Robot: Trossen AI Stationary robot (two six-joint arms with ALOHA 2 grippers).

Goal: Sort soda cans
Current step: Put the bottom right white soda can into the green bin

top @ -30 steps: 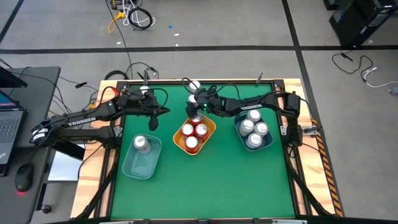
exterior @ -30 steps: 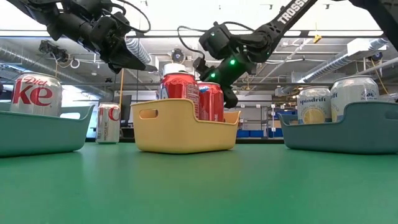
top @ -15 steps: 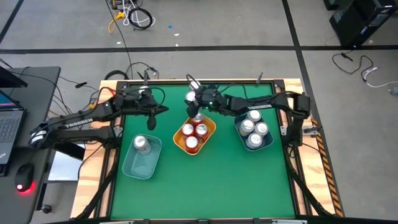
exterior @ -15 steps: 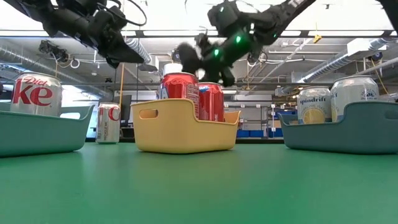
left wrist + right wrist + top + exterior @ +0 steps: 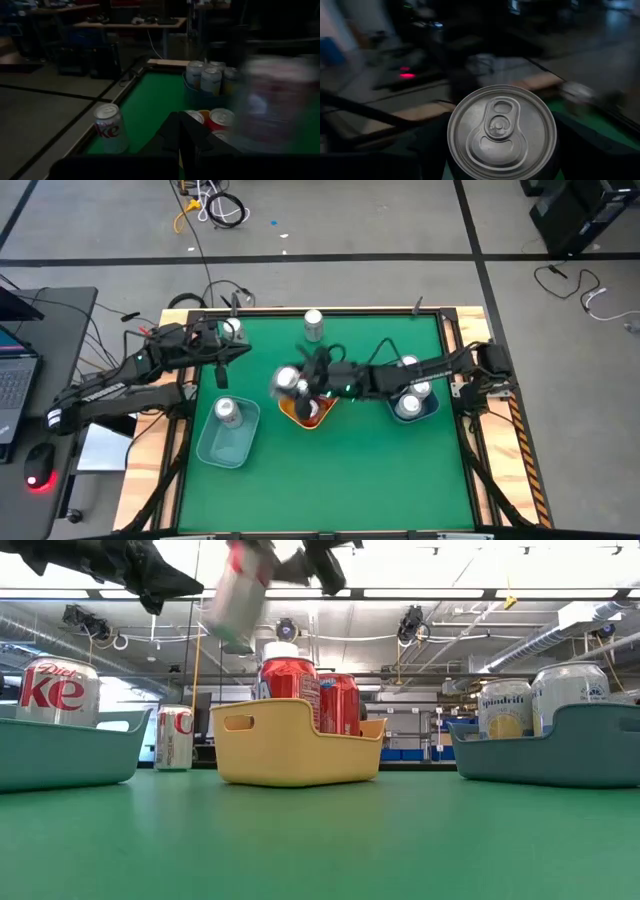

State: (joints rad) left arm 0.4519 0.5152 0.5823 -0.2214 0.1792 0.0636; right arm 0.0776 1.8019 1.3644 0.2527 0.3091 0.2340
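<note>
- High view: my right gripper [image 5: 292, 381] grips a silver can [image 5: 286, 379] above the yellow bin's [image 5: 288, 412] edge.
- My left gripper [image 5: 243, 349] is closed, empty, near the table's [image 5: 350, 470] back-left.

A yellow bin [image 5: 292, 412] sits in the middle of the green table [image 5: 330, 470], between two blue bins [image 5: 226, 444] [image 5: 425, 406]. A laptop [image 5: 14, 375] and mouse [image 5: 39, 467] lie nearby
</note>
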